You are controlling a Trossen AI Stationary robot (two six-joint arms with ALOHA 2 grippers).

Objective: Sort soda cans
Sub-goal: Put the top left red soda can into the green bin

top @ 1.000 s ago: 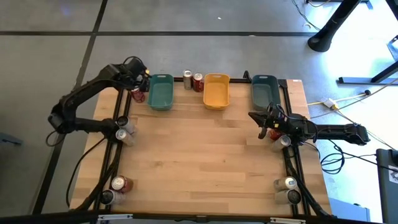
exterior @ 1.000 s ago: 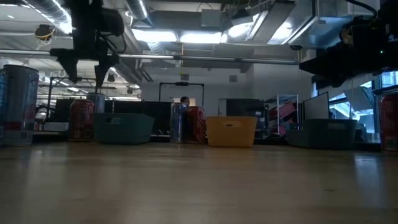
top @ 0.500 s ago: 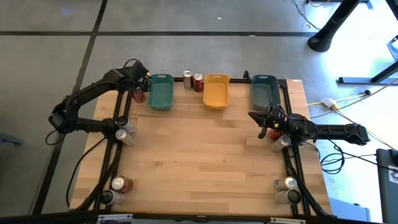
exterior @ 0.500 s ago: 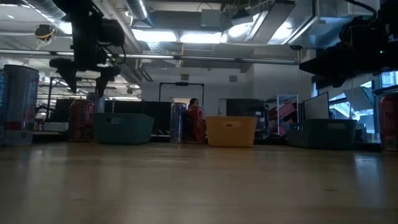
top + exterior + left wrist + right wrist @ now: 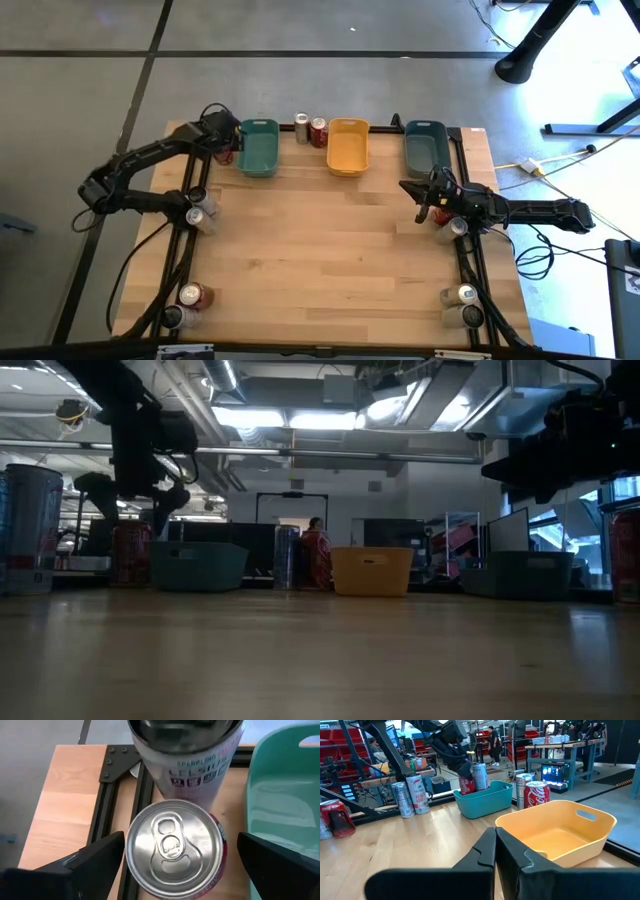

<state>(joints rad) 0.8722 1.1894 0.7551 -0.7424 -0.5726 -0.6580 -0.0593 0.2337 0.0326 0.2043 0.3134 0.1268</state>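
Note:
A red soda can [image 5: 172,847] stands upright on the table's far left corner, next to the teal tray [image 5: 258,148]. A taller white can [image 5: 187,760] stands just behind it. My left gripper [image 5: 180,840] hangs open right above the red can, slanting down, one finger [image 5: 85,865] on each side of the silver top and apart from it. In the low view the left gripper [image 5: 132,495] sits just over the red can [image 5: 130,552]. My right gripper [image 5: 410,190] waits shut above the table's right side, holding nothing.
A yellow tray [image 5: 347,145] and a grey-blue tray [image 5: 425,148] stand along the far edge. A silver can [image 5: 302,130] and a red can [image 5: 318,131] stand between the teal and yellow trays. More cans stand at the left edge [image 5: 195,212], near-left corner [image 5: 190,295] and near-right corner [image 5: 465,295].
My left gripper has come down toward the red can at the far left corner and tipped a little, staying open. Its fingers now stand around the can's top. The cans have kept still.

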